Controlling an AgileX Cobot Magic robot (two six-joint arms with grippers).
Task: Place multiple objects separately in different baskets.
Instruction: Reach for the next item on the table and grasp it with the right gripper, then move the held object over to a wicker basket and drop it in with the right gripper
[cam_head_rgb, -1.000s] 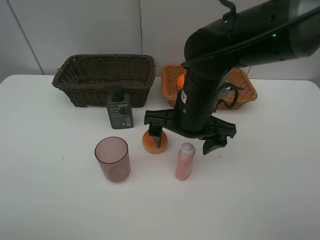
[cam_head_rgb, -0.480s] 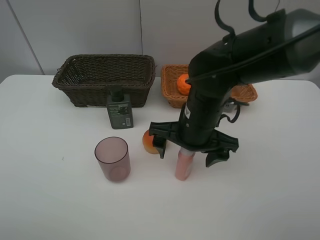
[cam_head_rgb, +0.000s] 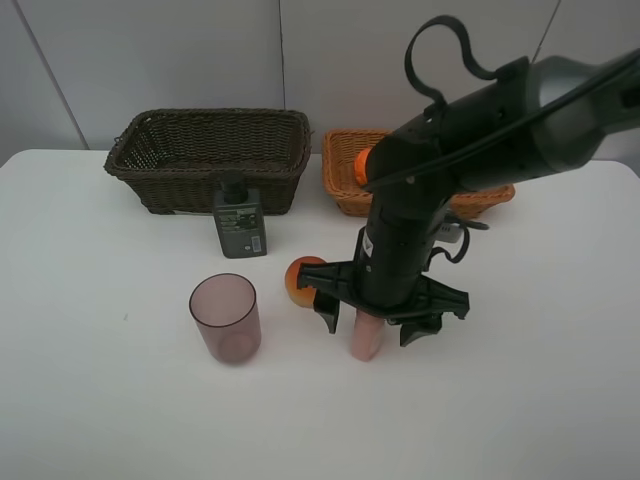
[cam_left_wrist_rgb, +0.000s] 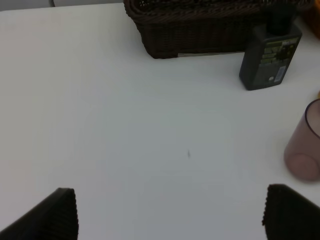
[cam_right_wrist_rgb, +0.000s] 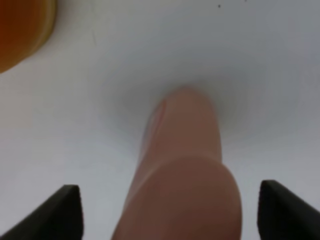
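Note:
My right gripper (cam_head_rgb: 378, 327) is open and has come down around the pink bottle (cam_head_rgb: 365, 336), one finger on each side; the bottle's top is hidden under the gripper. The right wrist view shows the bottle (cam_right_wrist_rgb: 185, 175) close up between the fingertips (cam_right_wrist_rgb: 67, 207). The red-yellow fruit (cam_head_rgb: 300, 280) lies just left of it. The mauve cup (cam_head_rgb: 226, 317) stands further left. The dark green pump bottle (cam_head_rgb: 240, 220) stands before the dark brown basket (cam_head_rgb: 210, 150). An orange (cam_head_rgb: 362, 165) lies in the light basket (cam_head_rgb: 345, 190). My left gripper (cam_left_wrist_rgb: 170, 212) is open, off the overhead view.
The white table (cam_head_rgb: 100, 400) carries everything. The right arm hides most of the light basket. The bumpy green citrus is not in view. The left wrist view shows the pump bottle (cam_left_wrist_rgb: 270, 62), the dark basket (cam_left_wrist_rgb: 200, 30) and the cup (cam_left_wrist_rgb: 305, 150).
My right gripper has moved from beside the red-yellow fruit toward the front and down over the pink bottle, and now straddles it. Nothing else has moved.

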